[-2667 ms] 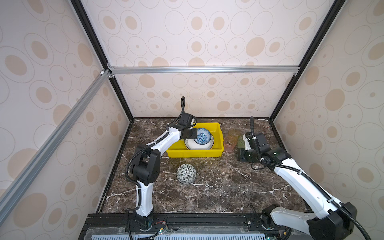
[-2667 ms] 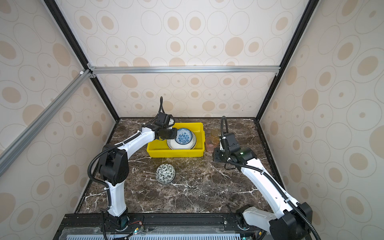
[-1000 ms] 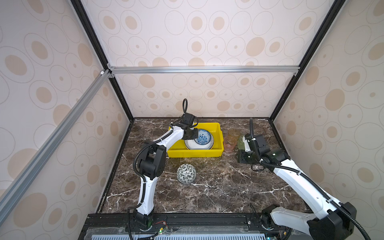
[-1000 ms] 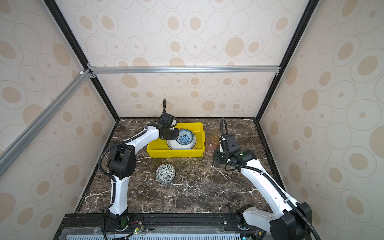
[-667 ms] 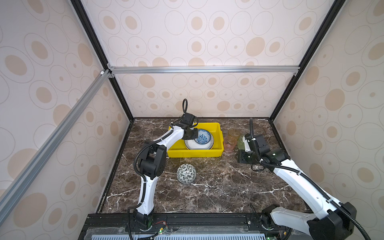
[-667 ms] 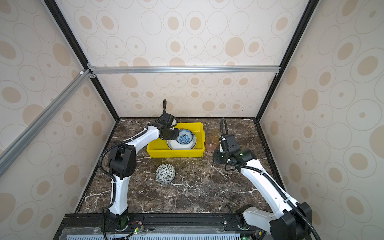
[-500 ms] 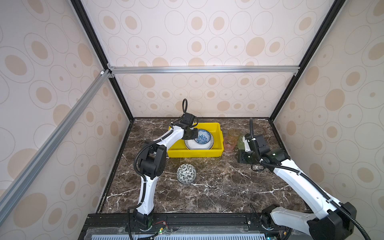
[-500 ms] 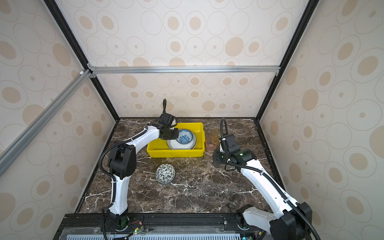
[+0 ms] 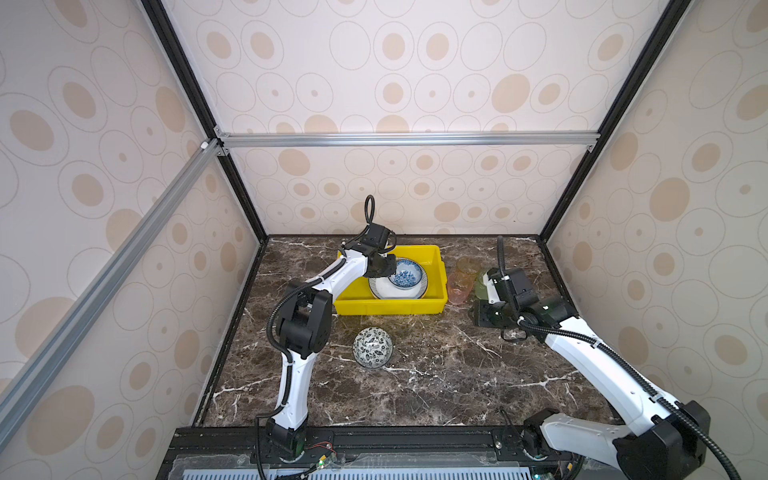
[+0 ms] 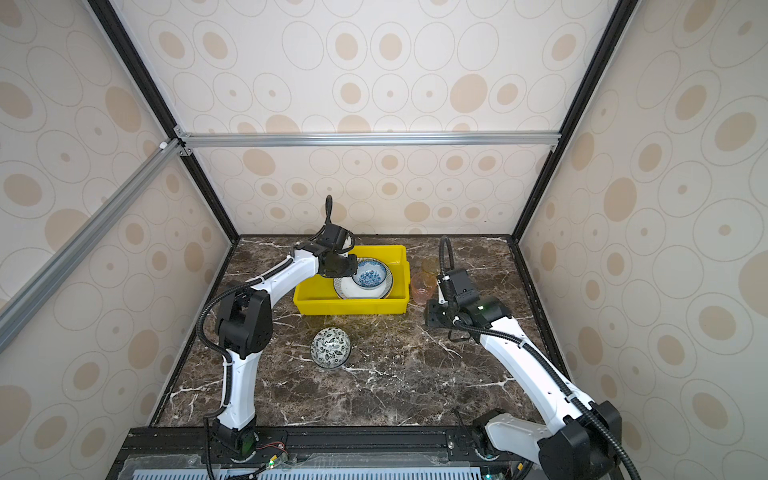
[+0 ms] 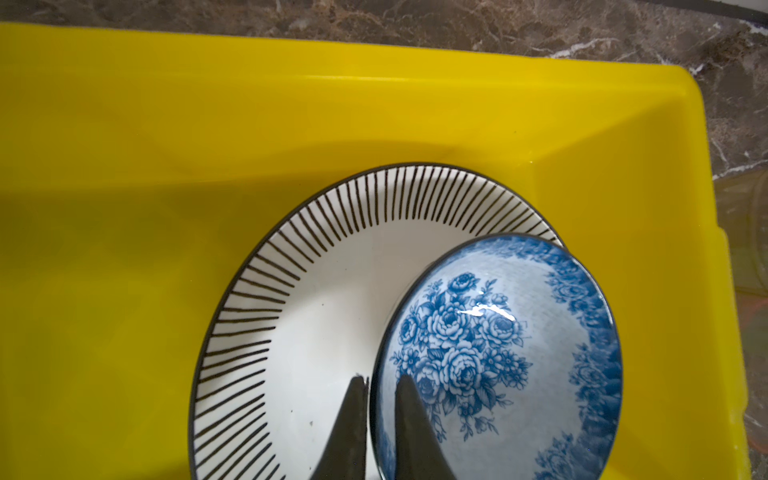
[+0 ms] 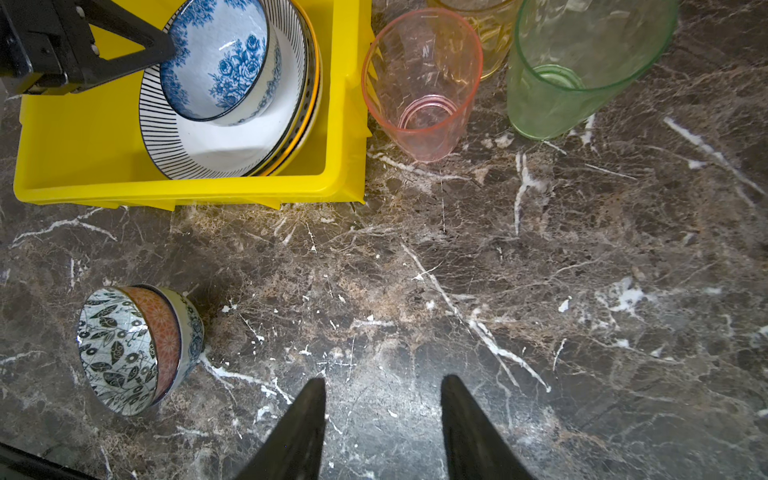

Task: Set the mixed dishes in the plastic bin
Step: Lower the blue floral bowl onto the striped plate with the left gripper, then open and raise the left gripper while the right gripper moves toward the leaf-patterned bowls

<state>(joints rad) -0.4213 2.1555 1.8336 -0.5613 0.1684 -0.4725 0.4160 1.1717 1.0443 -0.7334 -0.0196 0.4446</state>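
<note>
Left gripper (image 11: 380,386) straddles the blue-floral bowl (image 11: 498,345) rim, fingers slightly apart, not pinching. The bowl sits on the striped-rim plate (image 11: 324,291) inside the yellow bin (image 11: 124,124). Right gripper (image 12: 382,395) has fingers well apart over the marble tabletop (image 12: 540,270), empty.

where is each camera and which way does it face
Top views: high in front, looking down at the table; left arm, right arm whole.
Left wrist: over the yellow bin, past the left gripper onto the blue floral bowl and striped plate.
Right wrist: above the table, past the open right gripper toward bin, pink cup.
All share the bowl in the bin.
</note>
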